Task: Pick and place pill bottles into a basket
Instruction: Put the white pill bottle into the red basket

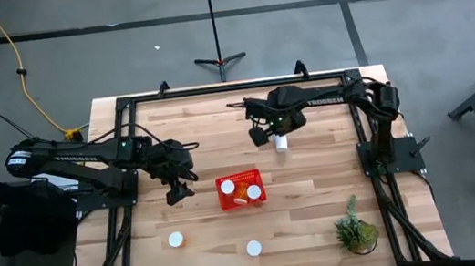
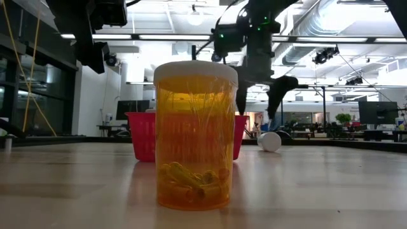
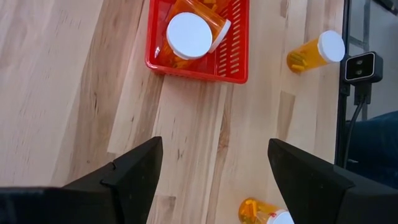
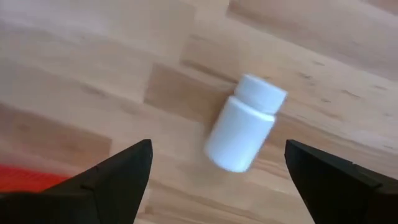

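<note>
Right claw point(image 4: 211, 168) hangs open above lying white bottle point(image 4: 242, 124).

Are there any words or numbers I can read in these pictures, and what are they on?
"TROSSEN": white letters on the right arm, just readable from above.
White letters on the left arm: too small to read.
Pill bottles, white bottle and basket: no label or writing shows.
Screens in the room behind the table: too blurred to read.
</note>
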Robot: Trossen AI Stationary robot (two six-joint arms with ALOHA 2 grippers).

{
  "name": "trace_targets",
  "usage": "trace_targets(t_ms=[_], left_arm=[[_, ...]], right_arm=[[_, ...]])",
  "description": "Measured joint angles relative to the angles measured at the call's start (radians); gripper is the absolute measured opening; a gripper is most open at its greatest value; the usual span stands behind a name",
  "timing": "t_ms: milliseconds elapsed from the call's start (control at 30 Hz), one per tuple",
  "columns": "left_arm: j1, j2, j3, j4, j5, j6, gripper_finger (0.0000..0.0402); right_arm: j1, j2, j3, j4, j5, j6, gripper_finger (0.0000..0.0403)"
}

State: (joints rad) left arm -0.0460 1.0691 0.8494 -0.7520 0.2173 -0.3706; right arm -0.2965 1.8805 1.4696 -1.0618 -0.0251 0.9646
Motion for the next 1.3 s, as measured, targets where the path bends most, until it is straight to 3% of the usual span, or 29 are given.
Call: trace_targets(t_ms=[600, 1300], left_arm=[[0.0, 0.0, 0.0, -0.006, 0.0, 0.0, 0.0325], [0.0, 0.0, 0.0, -0.006, 0.001, 0.01, 0.0325]], right_arm=[[-0.06, 0.0, 0.0, -0.006, -0.027, 0.099, 0.0356], [-0.085, 0.069, 0.0, -0.032, -0.086, 0.101, 0.0356]])
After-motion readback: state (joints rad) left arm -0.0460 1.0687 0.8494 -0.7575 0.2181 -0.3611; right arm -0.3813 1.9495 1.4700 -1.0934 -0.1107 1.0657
